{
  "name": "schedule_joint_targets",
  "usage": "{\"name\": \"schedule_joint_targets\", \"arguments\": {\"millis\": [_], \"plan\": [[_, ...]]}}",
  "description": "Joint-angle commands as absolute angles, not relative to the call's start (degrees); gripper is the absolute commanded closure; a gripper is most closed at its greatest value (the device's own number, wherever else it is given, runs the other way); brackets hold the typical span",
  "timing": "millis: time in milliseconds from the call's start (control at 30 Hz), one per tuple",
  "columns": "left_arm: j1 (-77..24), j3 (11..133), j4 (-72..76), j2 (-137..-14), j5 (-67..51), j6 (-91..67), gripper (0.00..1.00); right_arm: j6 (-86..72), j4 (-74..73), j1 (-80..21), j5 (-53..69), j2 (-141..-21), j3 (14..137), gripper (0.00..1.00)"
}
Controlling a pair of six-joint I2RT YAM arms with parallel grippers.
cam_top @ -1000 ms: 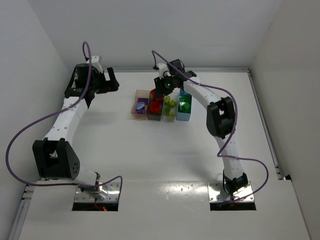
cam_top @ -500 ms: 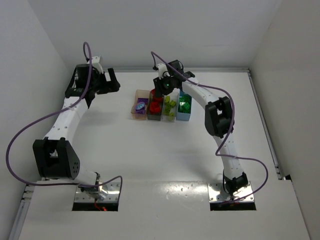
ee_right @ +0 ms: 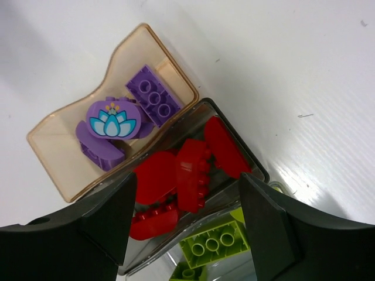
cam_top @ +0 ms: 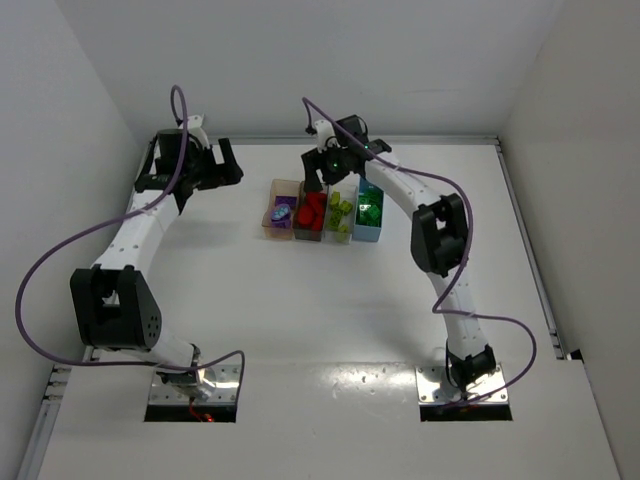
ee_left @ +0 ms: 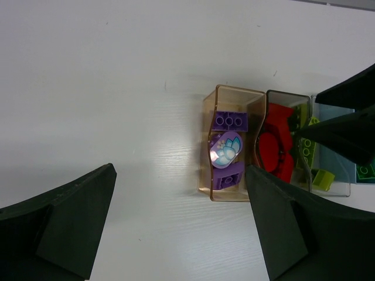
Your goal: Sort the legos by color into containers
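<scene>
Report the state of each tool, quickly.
Left tool: open, holding nothing.
Right tool: open, holding nothing, over the red bricks in the dark grey bin.

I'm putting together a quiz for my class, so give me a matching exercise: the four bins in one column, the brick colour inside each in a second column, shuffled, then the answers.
Column one:
1. tan bin
2. dark grey bin
3. clear bin
4. light blue bin

Column two:
A. lime bricks
B. green bricks
C. purple bricks
D. red bricks

Pairs: 1-C, 2-D, 3-A, 4-B.
</scene>
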State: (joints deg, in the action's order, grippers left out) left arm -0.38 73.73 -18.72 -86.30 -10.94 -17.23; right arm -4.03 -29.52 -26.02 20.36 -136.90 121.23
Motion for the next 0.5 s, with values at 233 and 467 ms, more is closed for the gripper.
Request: {"name": "schedule_joint_targets", "arguments": {"millis": [233, 467], "plan": [[-1.05, 77.78, -19.85, -88.06, -10.2, -14.41, 0.01, -4.04, -27.24, -20.32, 16.53, -116.04, 117.19, 0.3], [-1.05, 78.05, -21.71, -88.07, -6.95, -12.22, 0.01, -1.94, -27.86, -5.57, 17.92, -103.73, 97.66, 0.3]]}}
